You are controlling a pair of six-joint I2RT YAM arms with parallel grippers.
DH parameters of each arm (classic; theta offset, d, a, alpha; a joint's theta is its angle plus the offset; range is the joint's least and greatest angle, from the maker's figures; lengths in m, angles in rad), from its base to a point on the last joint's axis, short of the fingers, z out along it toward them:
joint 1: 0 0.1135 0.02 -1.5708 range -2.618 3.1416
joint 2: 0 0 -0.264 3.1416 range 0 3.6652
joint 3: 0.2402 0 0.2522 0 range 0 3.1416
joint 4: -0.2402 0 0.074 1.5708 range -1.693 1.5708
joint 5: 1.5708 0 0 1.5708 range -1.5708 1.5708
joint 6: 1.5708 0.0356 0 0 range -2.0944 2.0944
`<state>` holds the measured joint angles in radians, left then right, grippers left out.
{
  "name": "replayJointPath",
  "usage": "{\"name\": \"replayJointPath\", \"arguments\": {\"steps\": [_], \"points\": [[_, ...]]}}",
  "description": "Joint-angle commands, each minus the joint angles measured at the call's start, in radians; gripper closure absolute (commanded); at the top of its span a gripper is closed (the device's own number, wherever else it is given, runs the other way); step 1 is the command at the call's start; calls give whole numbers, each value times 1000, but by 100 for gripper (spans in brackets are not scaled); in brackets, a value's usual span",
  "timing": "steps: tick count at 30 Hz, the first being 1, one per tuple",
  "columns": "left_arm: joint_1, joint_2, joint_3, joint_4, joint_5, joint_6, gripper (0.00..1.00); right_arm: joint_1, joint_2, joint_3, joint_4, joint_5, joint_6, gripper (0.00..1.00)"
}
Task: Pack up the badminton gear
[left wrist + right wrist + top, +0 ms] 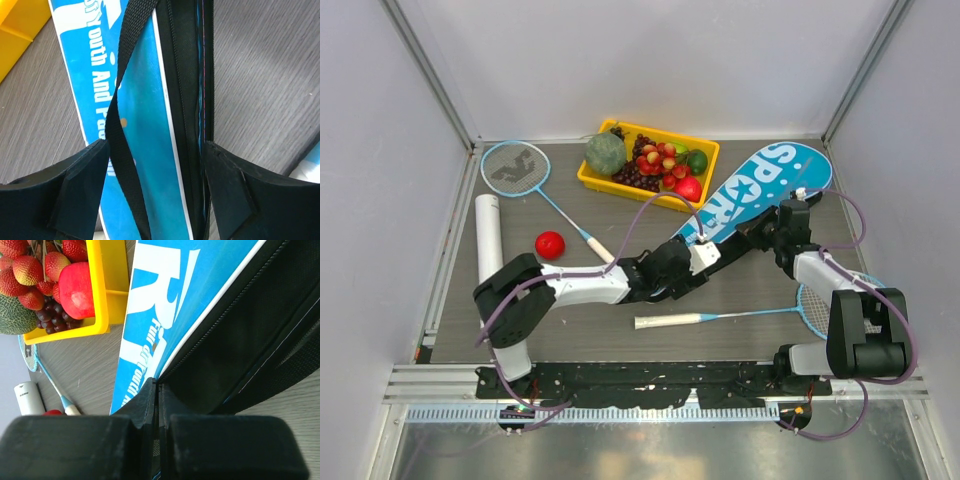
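Note:
The big blue SPORT bag [760, 185] lies diagonally at the right rear. My left gripper [705, 252] is open and straddles its narrow end, with the black strap [120, 140] and zip edge between the fingers [85, 172]. My right gripper [772, 228] is shut on the bag's black zip edge [215, 340]. One light-blue racket [515, 166] lies at the rear left. The second racket [720, 316] lies near the front, its head partly under my right arm. The white tube [487, 235] lies at the left. No shuttlecocks are in view.
A yellow tray of fruit [592, 181] stands at the rear centre, touching the bag's left side [107, 290]. A small red ball [550, 244] lies between the tube and the first racket's handle. Grey walls enclose the table on three sides.

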<state>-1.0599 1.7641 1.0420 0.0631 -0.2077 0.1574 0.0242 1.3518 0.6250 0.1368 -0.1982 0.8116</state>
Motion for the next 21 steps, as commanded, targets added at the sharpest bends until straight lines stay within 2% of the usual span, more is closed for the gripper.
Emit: {"name": "replayJointPath", "arguments": {"steps": [1,8,13,16,18,19,20,21], "points": [[-8,50,73,0,-35,13,23,3,-43,44,30,-41,21,95],[-9,74,111,-28,-91,5,32,5,-63,39,24,-66,32,95],[-8,72,113,-42,-98,-7,54,3,-91,44,1,-64,34,95],[-8,54,112,-51,-90,-21,74,3,-92,54,-20,-66,34,93],[-8,46,118,-62,-85,-38,88,3,-94,86,-92,-55,32,77],[-8,40,122,-60,-84,-47,95,3,-97,99,-209,-25,40,63],[-6,37,128,-62,-82,-59,100,3,-114,128,-253,-9,44,57],[-8,32,133,-86,-84,-67,100,5,-124,146,-341,20,60,47]]}}
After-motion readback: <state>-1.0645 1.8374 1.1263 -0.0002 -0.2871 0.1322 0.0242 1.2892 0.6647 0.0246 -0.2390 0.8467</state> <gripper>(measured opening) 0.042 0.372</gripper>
